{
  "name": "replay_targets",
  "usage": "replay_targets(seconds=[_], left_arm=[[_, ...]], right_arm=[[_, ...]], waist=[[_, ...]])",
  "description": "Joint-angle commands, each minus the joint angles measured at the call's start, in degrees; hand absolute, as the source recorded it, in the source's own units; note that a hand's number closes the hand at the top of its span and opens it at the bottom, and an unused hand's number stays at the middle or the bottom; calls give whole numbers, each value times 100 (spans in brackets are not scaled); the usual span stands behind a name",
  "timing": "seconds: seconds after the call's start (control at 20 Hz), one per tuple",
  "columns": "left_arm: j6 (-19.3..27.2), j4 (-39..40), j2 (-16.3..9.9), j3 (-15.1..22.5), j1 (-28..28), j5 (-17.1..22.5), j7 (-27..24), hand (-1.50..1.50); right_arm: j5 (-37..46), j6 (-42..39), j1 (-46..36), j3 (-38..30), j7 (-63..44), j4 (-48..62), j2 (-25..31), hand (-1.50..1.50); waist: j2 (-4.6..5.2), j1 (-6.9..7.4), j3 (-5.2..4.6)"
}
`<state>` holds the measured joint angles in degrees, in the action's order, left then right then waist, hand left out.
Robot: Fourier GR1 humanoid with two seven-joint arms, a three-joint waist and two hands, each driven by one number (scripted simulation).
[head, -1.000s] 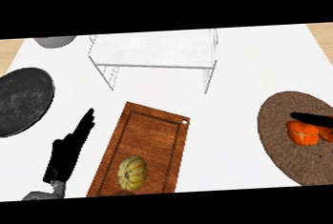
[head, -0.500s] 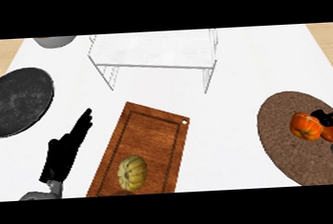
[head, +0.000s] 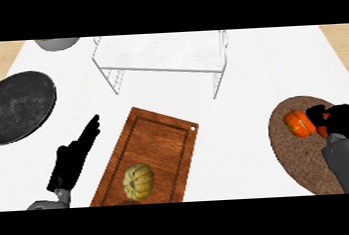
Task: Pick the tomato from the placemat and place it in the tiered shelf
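Right robot hand (head: 343,119) curled against tomato (head: 299,123) on the placemat (head: 298,158), apparently grasping it; likely light, smooth, soft-skinned, best cradled round its middle.

Between the brown placemat (head: 301,150) at the right and the clear tiered shelf (head: 163,55) at the top lies bare white counter (head: 268,79), an open lane. The shelf's thin legs frame its open front. The wooden cutting board (head: 153,150) with a small squash (head: 139,180) fills the middle foreground. A dark round plate (head: 15,105) occupies the far left, well apart from that lane.
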<state>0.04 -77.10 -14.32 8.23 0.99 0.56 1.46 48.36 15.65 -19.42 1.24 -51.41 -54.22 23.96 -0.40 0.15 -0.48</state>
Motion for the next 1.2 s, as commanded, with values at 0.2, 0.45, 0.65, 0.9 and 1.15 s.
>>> replay_targets(seconds=[0.2, 0.45, 0.65, 0.9, 1.15], left_arm=[[-163, 17, -158, -36, 136, 6, 80, 0], [154, 84, 238, 91, 62, -140, 54, 0], [-162, 73, -62, -163, 124, 85, 76, 0], [-114, 33, -98, -193, 61, 7, 28, 0], [-34, -101, 17, -74, 192, -123, 245, 0]], right_arm=[[595, -1014, -635, 2096, -235, -1199, -2064, 150], [1203, -1322, -632, 3087, -1850, -2608, -2369, 150], [1917, -2314, -969, 3191, -2624, -3782, -2384, 150], [2335, -2040, -1546, 3087, -2879, -4725, -2389, 150], [2178, -2615, -2693, 2405, -2953, -4615, -2391, 150]], waist=[[-45, 225, 19], [-16, -38, 39], [-35, -107, 36], [-21, -41, 40], [11, 40, 42]])
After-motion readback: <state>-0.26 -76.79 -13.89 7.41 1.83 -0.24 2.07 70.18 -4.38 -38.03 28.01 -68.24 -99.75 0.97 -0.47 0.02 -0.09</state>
